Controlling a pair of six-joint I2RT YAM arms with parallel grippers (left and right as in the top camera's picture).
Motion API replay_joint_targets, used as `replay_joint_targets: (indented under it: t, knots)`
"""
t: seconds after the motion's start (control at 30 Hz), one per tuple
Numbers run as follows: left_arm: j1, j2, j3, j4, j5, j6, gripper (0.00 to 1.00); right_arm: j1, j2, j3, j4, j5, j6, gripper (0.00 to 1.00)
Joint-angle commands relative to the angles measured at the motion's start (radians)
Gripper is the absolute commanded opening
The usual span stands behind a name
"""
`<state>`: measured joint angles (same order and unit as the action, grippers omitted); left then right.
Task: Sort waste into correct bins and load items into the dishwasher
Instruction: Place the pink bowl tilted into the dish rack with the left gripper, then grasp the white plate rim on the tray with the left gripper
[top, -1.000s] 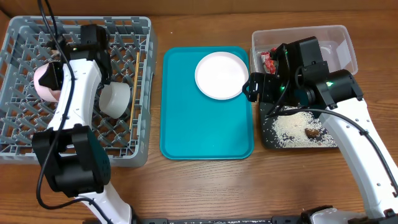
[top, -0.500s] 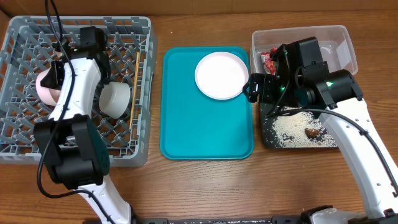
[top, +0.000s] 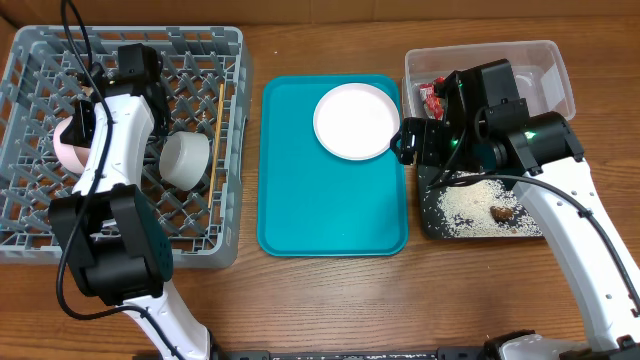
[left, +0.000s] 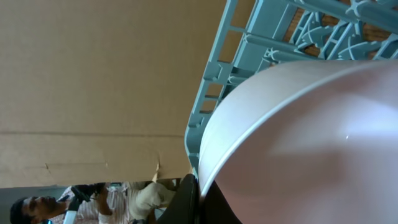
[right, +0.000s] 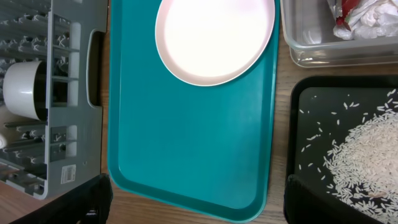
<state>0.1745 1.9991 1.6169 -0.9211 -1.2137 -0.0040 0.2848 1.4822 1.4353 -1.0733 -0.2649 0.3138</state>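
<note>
While the left tool (left: 200, 198) pinches the rim of the pink dish (top: 68, 142), the dish stands within the grey rack (top: 40, 235), toward the rack's 9 o'clock wall. Whether it rests on the pegs cannot be told. The rack occupies the 9 o'clock side of the desk (top: 330, 300). A white cup (top: 185, 158) lies on its side in the rack, at 3 o'clock from the dish. One chopstick (top: 217, 122) lies just beside the cup, near the rack's 3 o'clock wall.

The teal tray (top: 320, 200) is at the desk centre, and the round plate (top: 355, 120) rests in its 1 o'clock corner. The right tool (right: 198, 186) is spread wide with nothing between its fingers and hovers at the teal tray's 3 o'clock edge.

At 2 o'clock on the desk, the clear tub (top: 540, 60) holds a red wrapper (top: 433, 97) and crumpled white paper (right: 373, 22). Just beside the tub, at its 6 o'clock side, the black tray (top: 430, 215) holds loose rice (top: 468, 205) and a brown lump (top: 503, 212).
</note>
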Motion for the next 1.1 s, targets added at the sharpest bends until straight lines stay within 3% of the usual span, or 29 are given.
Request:
replay_joint_targets:
  t: [0.0, 0.43, 0.6, 0.87, 1.07]
  knots:
    - [0.000, 0.008, -0.050, 0.003, 0.036, -0.011, 0.04, 0.002, 0.000, 0.011, 0.006, 0.002, -0.007, 0.89]
    - [-0.099, 0.008, -0.058, 0.005, -0.012, 0.017, 0.06, 0.002, 0.000, 0.011, 0.013, 0.002, -0.007, 0.89]
    - [-0.153, 0.008, -0.057, -0.013, -0.028, 0.028, 0.34, 0.002, 0.000, 0.011, 0.017, 0.002, -0.007, 0.89]
    - [-0.272, -0.044, -0.042, -0.073, 0.037, -0.026, 0.54, 0.002, 0.000, 0.011, 0.016, 0.002, -0.006, 0.89]
    - [-0.326, -0.140, 0.066, -0.147, 0.356, -0.026, 0.63, 0.002, 0.000, 0.011, 0.016, 0.002, -0.007, 0.89]
